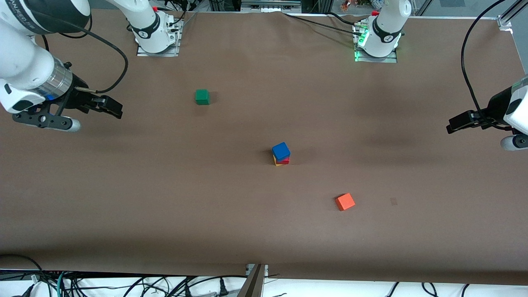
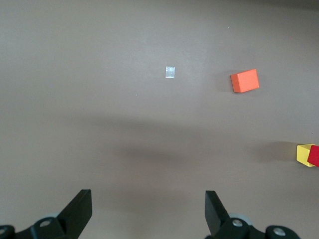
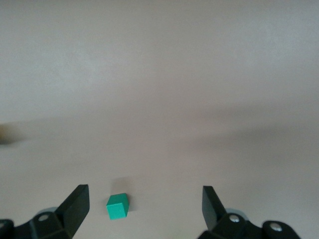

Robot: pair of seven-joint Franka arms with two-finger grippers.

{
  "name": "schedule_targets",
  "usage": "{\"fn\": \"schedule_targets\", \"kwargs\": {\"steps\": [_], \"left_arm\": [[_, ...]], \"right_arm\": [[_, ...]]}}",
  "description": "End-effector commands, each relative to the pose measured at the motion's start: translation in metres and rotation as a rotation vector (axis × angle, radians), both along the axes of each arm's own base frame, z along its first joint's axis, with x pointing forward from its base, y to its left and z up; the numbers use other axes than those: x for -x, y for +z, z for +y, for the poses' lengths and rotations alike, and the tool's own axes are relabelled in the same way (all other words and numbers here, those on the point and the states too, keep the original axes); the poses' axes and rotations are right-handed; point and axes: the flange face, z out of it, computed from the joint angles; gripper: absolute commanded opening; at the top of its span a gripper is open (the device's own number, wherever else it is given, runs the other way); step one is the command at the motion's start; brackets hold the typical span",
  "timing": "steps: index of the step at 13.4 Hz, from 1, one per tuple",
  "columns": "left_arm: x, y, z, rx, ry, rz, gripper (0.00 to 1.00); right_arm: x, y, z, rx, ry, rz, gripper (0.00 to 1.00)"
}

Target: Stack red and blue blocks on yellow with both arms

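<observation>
The blue block sits on the red block, which sits on the yellow cube, as one stack in the middle of the table. The left wrist view shows the yellow cube and an edge of the red block. My right gripper is open and empty, held above the table toward the right arm's end. My left gripper is open and empty, held above the table toward the left arm's end. Both are well away from the stack. The wrist views show the left gripper and the right gripper over bare table.
An orange cube lies nearer to the front camera than the stack, and shows in the left wrist view. A green cube lies farther from that camera, toward the right arm's end, and shows in the right wrist view. A small patch marks the cloth.
</observation>
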Motion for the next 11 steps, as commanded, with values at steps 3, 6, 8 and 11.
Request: {"fn": "schedule_targets", "kwargs": {"steps": [3, 6, 8, 11], "left_arm": [[-0.0035, 0.0048, 0.0003, 0.005, -0.010, -0.007, 1.00], [-0.0039, 0.0039, 0.0004, 0.005, -0.009, -0.006, 1.00], [-0.0039, 0.0039, 0.0004, 0.005, -0.010, -0.006, 1.00], [-0.0051, 0.0018, 0.0006, 0.006, -0.010, -0.003, 1.00]], "right_arm": [[0.0032, 0.0089, -0.0108, 0.006, 0.024, -0.020, 1.00], [0.0034, 0.0027, -0.0108, 0.008, 0.026, -0.002, 1.00], [0.0028, 0.0032, -0.0108, 0.005, 0.067, -0.004, 1.00], [0.0051, 0.0085, -0.0121, 0.005, 0.092, -0.007, 1.00]]}}
